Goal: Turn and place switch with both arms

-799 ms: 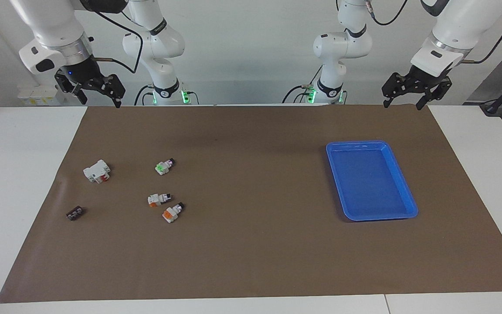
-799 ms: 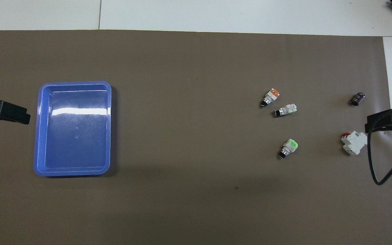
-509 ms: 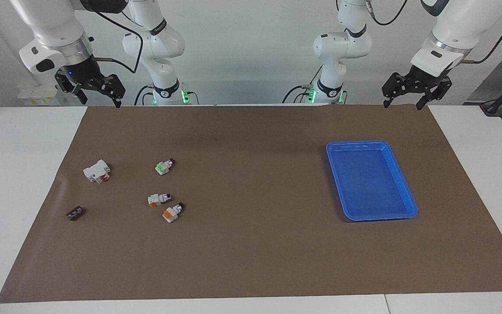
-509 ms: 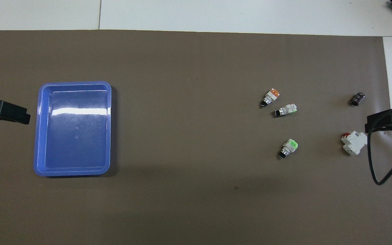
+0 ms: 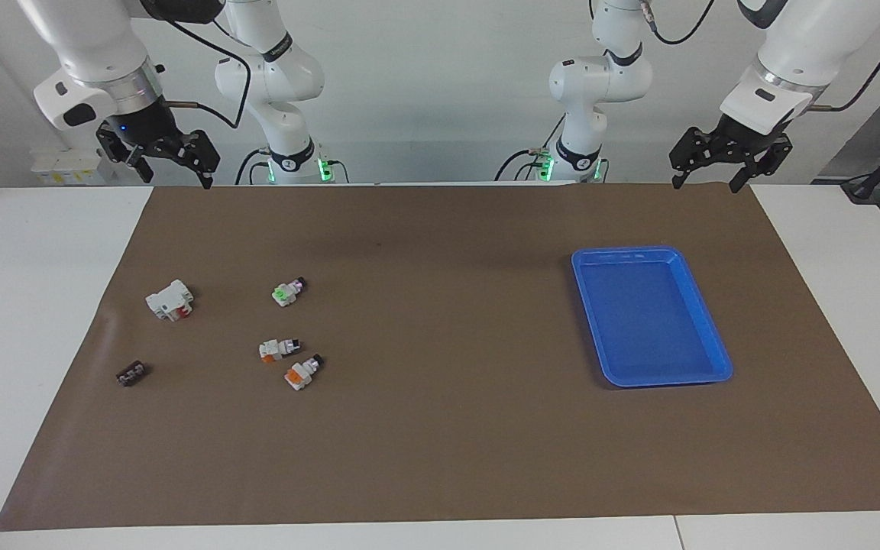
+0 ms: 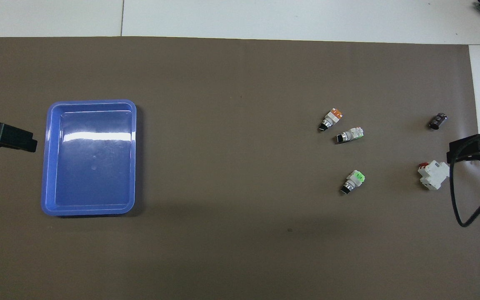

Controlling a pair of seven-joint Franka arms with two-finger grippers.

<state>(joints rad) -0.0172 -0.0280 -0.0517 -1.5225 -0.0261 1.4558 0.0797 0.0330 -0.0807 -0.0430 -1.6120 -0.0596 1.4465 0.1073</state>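
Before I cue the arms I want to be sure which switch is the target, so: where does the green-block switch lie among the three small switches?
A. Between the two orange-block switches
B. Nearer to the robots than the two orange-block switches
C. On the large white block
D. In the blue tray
B: in the facing view the green-block switch lies higher, so nearer to the robots, than the two orange-block switches, all on the brown mat.

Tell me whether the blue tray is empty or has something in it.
Empty. The blue tray shows only its bare glossy floor in both views; the green-block switch lies on the brown mat toward the right arm's end.
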